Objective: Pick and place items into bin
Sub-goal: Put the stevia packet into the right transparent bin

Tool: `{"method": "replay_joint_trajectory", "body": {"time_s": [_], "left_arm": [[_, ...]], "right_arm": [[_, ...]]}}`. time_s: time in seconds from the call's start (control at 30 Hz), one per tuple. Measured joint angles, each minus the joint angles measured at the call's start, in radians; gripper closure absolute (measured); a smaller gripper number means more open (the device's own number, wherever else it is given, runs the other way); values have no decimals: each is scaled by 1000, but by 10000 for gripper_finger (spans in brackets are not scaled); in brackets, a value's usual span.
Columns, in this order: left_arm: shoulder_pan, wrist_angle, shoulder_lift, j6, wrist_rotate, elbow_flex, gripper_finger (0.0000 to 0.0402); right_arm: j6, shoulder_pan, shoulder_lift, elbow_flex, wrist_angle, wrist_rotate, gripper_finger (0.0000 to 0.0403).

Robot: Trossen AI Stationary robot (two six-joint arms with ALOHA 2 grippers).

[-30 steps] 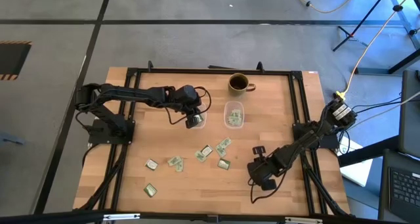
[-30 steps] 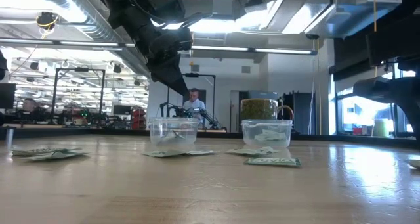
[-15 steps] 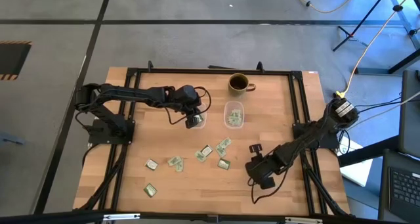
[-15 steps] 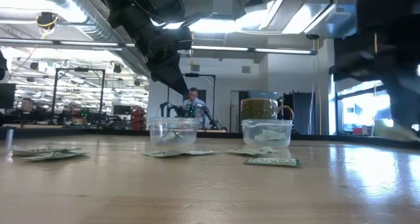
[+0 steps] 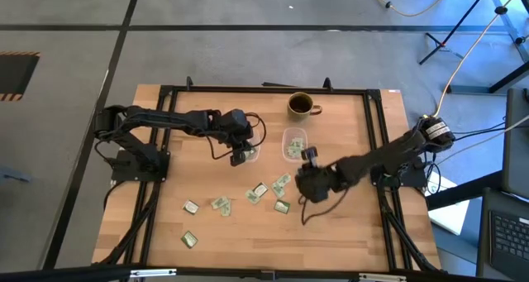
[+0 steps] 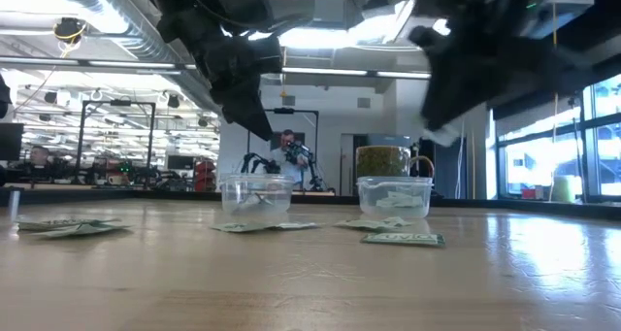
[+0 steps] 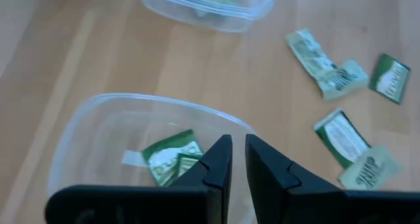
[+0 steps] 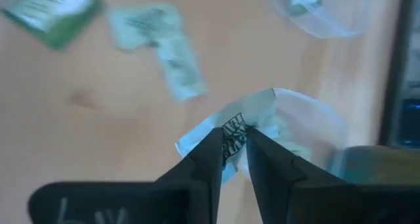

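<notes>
Nearest, low in the high view: pale green and white flat rectangular packets [image 5: 189,240] lying loose on the light wooden table [image 5: 347,241]. One alone at lower left, one more just above it, a touching pair to the right of that one, then a cluster of five near the centre, some touching one another.

Just right of that cluster: right gripper [image 5: 307,156], reached in from the right edge on its dark arm. Pinched closed on a single white and green packet [image 8: 231,129], seen between the two dark fingers [image 8: 203,152] in the right wrist view. Poised beside the lower right rim of the right-hand clear plastic tub [image 5: 293,144], which already holds several packets.

Left of centre: left gripper [image 5: 241,155], hanging over the left-hand clear plastic tub [image 5: 248,150]. Fingers [image 7: 216,161] drawn together to a thin slit, nothing visible between them. Two or three green and white packets lying on the floor of this tub [image 7: 98,132], directly under the fingertips. Both tubs side by side, apart from each other, in the upper middle of the table.

Farther back, at top centre: brown round mug [image 5: 300,105], upright, handle pointing right, just behind the right-hand tub.

Farthest, in the low view: a person [image 6: 287,156] standing in the room beyond the table, seen above the left tub.
</notes>
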Motion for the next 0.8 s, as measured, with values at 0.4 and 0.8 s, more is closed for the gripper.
{"method": "replay_joint_trajectory", "body": {"time_s": [0.4, 0.8], "left_arm": [[-86, 0, 0, 3, -3, 0, 365], [-110, 1, 0, 2, -5, 0, 363]], "right_arm": [[-228, -321, 0, -39, 172, -150, 329], [-194, -459, 0, -38, 189, -296, 329]]}}
